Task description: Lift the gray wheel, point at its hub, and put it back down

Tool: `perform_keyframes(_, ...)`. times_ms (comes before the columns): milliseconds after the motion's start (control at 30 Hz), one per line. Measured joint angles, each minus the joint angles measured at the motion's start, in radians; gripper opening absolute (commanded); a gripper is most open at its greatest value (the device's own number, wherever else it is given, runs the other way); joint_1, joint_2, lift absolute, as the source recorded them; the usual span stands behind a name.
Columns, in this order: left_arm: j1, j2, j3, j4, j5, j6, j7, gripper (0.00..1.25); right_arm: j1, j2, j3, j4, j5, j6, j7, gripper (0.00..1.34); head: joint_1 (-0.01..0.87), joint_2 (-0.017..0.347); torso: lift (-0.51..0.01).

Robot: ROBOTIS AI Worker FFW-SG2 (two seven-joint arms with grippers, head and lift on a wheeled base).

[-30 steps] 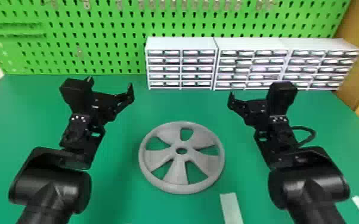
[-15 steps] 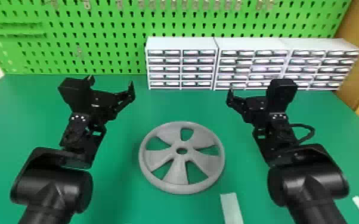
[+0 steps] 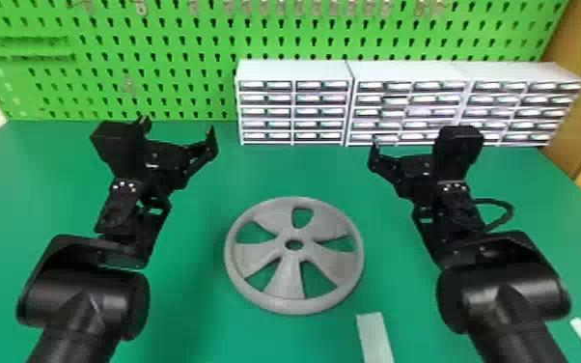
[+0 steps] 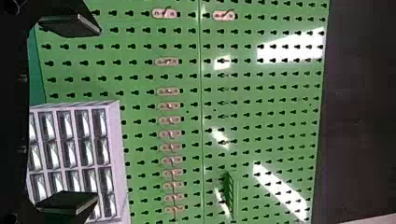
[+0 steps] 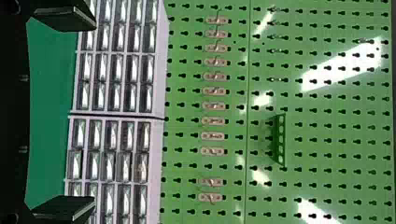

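Seeing the wheel (image 3: 294, 257) lying flat on the green surface (image 3: 183, 299), in the middle. Finding the left pincer (image 3: 177, 129) hanging above, to the left and farther than the wheel, with its two fingers standing wide apart. Finding also the right pincer (image 3: 408, 161) hanging to the right and farther, opening widely too. Noticing drawers (image 3: 294, 104) standing at the far side, before the pegboard (image 3: 159, 82), and a pale strip (image 3: 374, 338) lying near, right of the wheel.

The left gripper (image 3: 178, 128) gapes before a green pegboard (image 4: 140, 54) — hooks (image 4: 169, 120) in a row — and a drawer unit (image 4: 118, 140).
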Motion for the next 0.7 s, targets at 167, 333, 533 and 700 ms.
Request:
perform_keyframes(167,0.001,0.0,0.001,0.0,0.0,0.0,-0.001,1.19,0.005,-0.002,-0.006,-0.005,-0.002,0.001,0.0,1.33,0.692,0.048,-0.088)
perform_keyframes(333,0.005,0.0,0.002,0.0,0.0,0.0,-0.001,1.19,0.01,-0.003,-0.008,-0.011,-0.006,0.004,0.0,1.33,0.692,0.048,-0.088)
perform_keyframes(533,0.005,-0.002,0.001,0.0,0.0,0.0,-0.001,1.19,0.009,0.005,-0.011,-0.013,-0.004,0.005,0.0,1.33,0.692,0.048,-0.088)
perform_keyframes(700,0.005,-0.004,0.002,0.0,-0.001,0.0,-0.001,1.19,0.006,0.009,-0.012,-0.013,-0.003,0.005,0.0,1.33,0.692,0.048,-0.088)
